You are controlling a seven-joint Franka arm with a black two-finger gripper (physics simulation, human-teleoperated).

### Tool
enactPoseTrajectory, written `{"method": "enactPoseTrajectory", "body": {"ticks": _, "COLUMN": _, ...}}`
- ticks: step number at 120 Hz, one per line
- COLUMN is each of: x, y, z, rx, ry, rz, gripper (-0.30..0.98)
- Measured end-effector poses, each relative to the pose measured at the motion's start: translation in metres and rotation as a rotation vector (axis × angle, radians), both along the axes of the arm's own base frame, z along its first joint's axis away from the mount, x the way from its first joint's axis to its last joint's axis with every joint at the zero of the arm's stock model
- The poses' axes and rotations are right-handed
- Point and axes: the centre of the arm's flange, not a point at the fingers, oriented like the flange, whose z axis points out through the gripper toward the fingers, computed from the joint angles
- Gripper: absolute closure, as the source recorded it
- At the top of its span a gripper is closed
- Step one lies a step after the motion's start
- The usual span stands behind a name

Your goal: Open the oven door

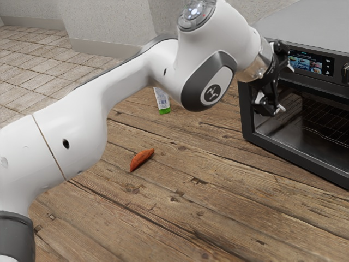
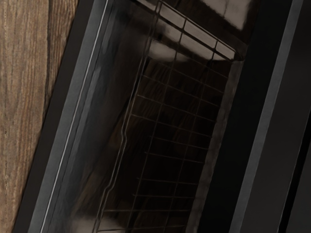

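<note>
The gripper (image 1: 286, 87), fingers spread, is right by the oven door (image 1: 305, 157) at the exterior view's right. From the door's lower edge, table (image 1: 218, 213) stretches toward the lower left.

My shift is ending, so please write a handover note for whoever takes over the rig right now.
Gripper: open, fingers apart, nothing held. It is at the front of the oven, beside the display; contact with the door cannot be told.
Oven door: looks shut, rack visible through the glass.
Done: gripper at the oven.
Left: probably catch the door's upper edge, then swing it open.
Also on the table: orange-red item, white-and-green packet.
</note>
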Motion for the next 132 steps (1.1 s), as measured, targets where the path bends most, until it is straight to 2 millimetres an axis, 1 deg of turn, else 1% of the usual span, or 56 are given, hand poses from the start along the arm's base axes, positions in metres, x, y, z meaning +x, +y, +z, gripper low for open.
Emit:
{"method": "enactPoseTrajectory", "body": {"ticks": 12, "x": 0.007, "y": -0.001, "z": -0.021, "rx": 0.003, "ry": 0.027, "rz": -0.003, "gripper": 0.00}}
{"method": "enactPoseTrajectory", "body": {"ticks": 24, "x": 0.012, "y": 0.001, "z": -0.032, "rx": -0.007, "ry": 0.045, "rz": -0.001, "gripper": 0.00}}
{"method": "enactPoseTrajectory", "body": {"ticks": 34, "x": 0.012, "y": 0.001, "z": -0.041, "rx": -0.009, "ry": 0.064, "rz": 0.001, "gripper": 0.00}}
{"method": "enactPoseTrajectory", "body": {"ticks": 42, "x": 0.002, "y": 0.008, "z": -0.048, "rx": 0.006, "ry": 0.089, "rz": 0.014, "gripper": 0.00}}
{"method": "enactPoseTrajectory", "body": {"ticks": 57, "x": -0.018, "y": 0.016, "z": -0.051, "rx": 0.021, "ry": 0.109, "rz": 0.023, "gripper": 0.01}}
{"method": "enactPoseTrajectory", "body": {"ticks": 76, "x": -0.050, "y": 0.023, "z": -0.044, "rx": 0.024, "ry": 0.118, "rz": 0.032, "gripper": 0.01}}
{"method": "enactPoseTrajectory", "body": {"ticks": 85, "x": -0.074, "y": 0.025, "z": -0.030, "rx": 0.030, "ry": 0.107, "rz": 0.034, "gripper": 0.00}}
{"method": "enactPoseTrajectory", "body": {"ticks": 93, "x": -0.101, "y": 0.029, "z": -0.007, "rx": 0.034, "ry": 0.078, "rz": 0.037, "gripper": 0.00}}
{"method": "enactPoseTrajectory", "body": {"ticks": 103, "x": -0.140, "y": 0.037, "z": 0.022, "rx": 0.041, "ry": 0.037, "rz": 0.050, "gripper": 0.00}}
{"method": "enactPoseTrajectory", "body": {"ticks": 109, "x": -0.153, "y": 0.041, "z": 0.033, "rx": 0.041, "ry": 0.022, "rz": 0.059, "gripper": 0.00}}
{"method": "enactPoseTrajectory", "body": {"ticks": 111, "x": -0.157, "y": 0.044, "z": 0.040, "rx": 0.037, "ry": 0.023, "rz": 0.067, "gripper": 0.00}}
{"method": "enactPoseTrajectory", "body": {"ticks": 113, "x": -0.161, "y": 0.046, "z": 0.051, "rx": 0.027, "ry": 0.023, "rz": 0.078, "gripper": 0.00}}
{"method": "enactPoseTrajectory", "body": {"ticks": 117, "x": -0.171, "y": 0.052, "z": 0.082, "rx": 0.006, "ry": 0.029, "rz": 0.103, "gripper": 0.00}}
{"method": "enactPoseTrajectory", "body": {"ticks": 121, "x": -0.184, "y": 0.064, "z": 0.106, "rx": -0.007, "ry": 0.064, "rz": 0.140, "gripper": 0.00}}
{"method": "enactPoseTrajectory", "body": {"ticks": 124, "x": -0.190, "y": 0.078, "z": 0.112, "rx": -0.020, "ry": 0.111, "rz": 0.175, "gripper": 0.00}}
{"method": "enactPoseTrajectory", "body": {"ticks": 127, "x": -0.191, "y": 0.096, "z": 0.107, "rx": -0.033, "ry": 0.175, "rz": 0.215, "gripper": 0.00}}
{"method": "enactPoseTrajectory", "body": {"ticks": 132, "x": -0.191, "y": 0.127, "z": 0.090, "rx": -0.059, "ry": 0.288, "rz": 0.284, "gripper": 0.00}}
